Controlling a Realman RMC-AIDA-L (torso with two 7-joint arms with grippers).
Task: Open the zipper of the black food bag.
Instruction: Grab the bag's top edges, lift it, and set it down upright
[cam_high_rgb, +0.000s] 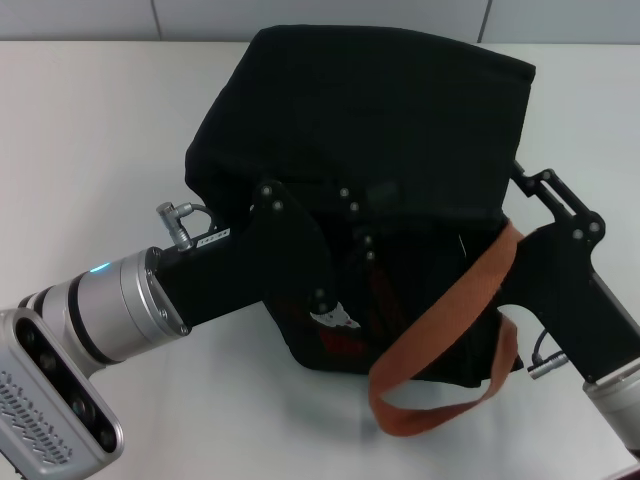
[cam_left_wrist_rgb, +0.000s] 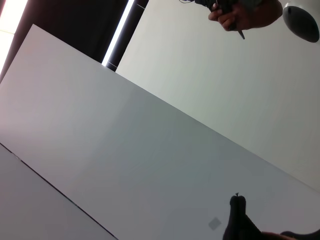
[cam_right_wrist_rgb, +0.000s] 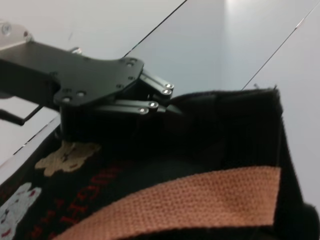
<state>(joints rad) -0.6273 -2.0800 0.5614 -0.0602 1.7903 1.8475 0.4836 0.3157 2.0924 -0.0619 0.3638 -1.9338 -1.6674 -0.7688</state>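
The black food bag sits slumped on the white table, its bear print facing me and an orange-brown handle looping down the front. My left gripper is pressed into the bag's front upper edge. In the right wrist view its linkage is folded together and the left gripper pinches the bunched rim of the bag, beside the print and the handle. My right gripper is at the bag's right side, its tip hidden by fabric. The zipper is hidden.
The white table stretches to the left and behind the bag, up to a pale wall. The left wrist view looks away over white panels, with a person's hand far off.
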